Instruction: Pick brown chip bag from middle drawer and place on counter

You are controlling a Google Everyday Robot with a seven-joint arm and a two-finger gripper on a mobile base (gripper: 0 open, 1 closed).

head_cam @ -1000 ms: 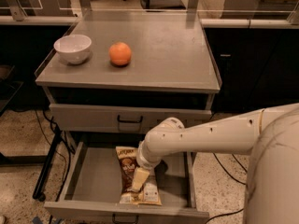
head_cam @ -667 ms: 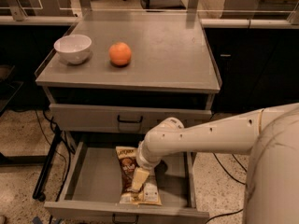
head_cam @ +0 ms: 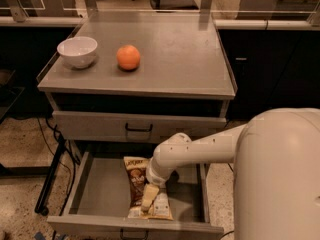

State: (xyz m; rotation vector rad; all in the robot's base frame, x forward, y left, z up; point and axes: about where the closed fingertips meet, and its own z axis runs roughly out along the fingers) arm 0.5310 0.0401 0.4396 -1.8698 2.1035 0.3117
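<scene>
One bowl [head_cam: 77,51], orange [head_cam: 128,57]; bag [head_cam: 135,176] in drawer [head_cam: 100,196]

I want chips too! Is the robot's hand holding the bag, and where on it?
It cannot be told. The hand is down on the lower half of the brown chip bag, which lies flat in the open middle drawer.

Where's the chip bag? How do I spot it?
Find the grey counter with a bowl and orange. Below it, the open drawer holds a crinkly brown chip bag lying flat, right under the gripper. Unlike the round orange, it's flat and brown.
</scene>
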